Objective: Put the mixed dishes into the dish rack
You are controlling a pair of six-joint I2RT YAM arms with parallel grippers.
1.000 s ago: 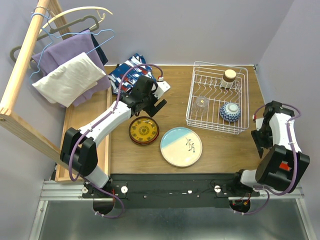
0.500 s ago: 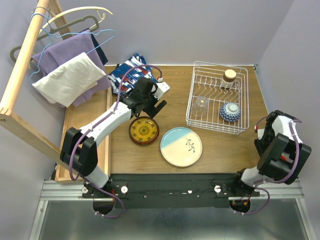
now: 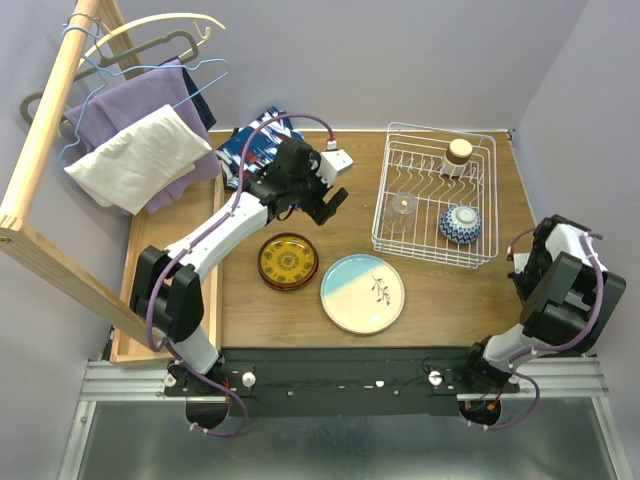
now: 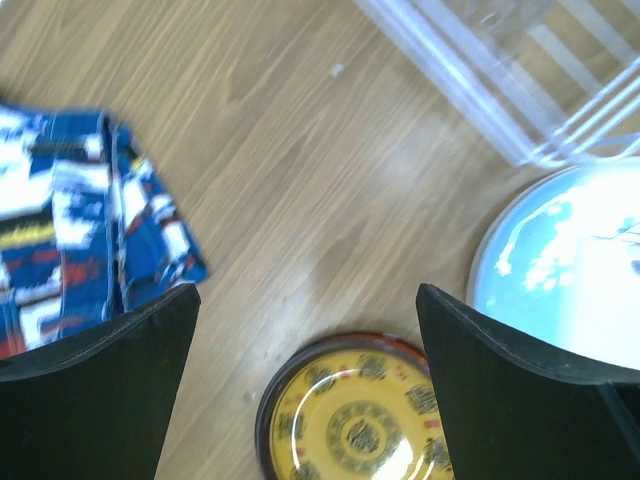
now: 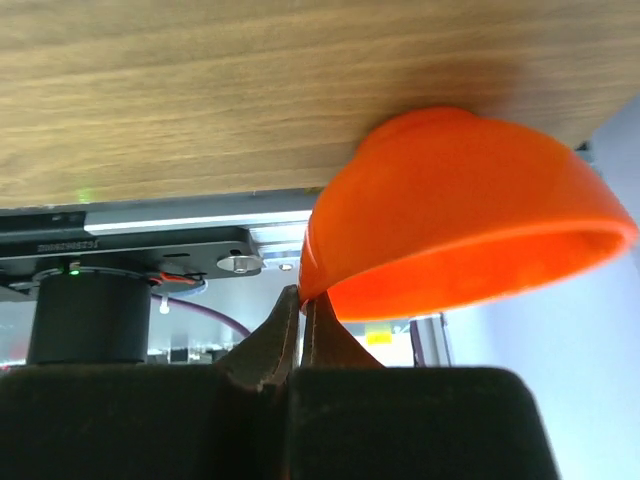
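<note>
In the right wrist view my right gripper [image 5: 302, 295] is shut on the rim of an orange-red bowl [image 5: 460, 230] at the table's edge; the top view hides that bowl under the right arm [image 3: 562, 280]. My left gripper [image 3: 325, 205] [image 4: 305, 300] hangs open and empty above the table, just beyond the dark red-yellow plate [image 3: 288, 261] [image 4: 350, 425]. The pale blue-cream plate [image 3: 362, 293] [image 4: 560, 250] lies to its right. The white dish rack [image 3: 430, 256] [image 4: 520, 100] holds a brown-white cup [image 3: 458, 152], a clear glass [image 3: 404, 205] and a blue-patterned bowl [image 3: 460, 223].
A blue-red-white patterned cloth [image 3: 250, 145] [image 4: 70, 220] lies at the back left of the table. A wooden rail [image 3: 45, 130] with hangers and draped purple and white cloths stands along the left side. The wall runs close on the right.
My left gripper has moved a little to the right, staying open. My right gripper has shut on the orange-red bowl's rim while dipping a little.
</note>
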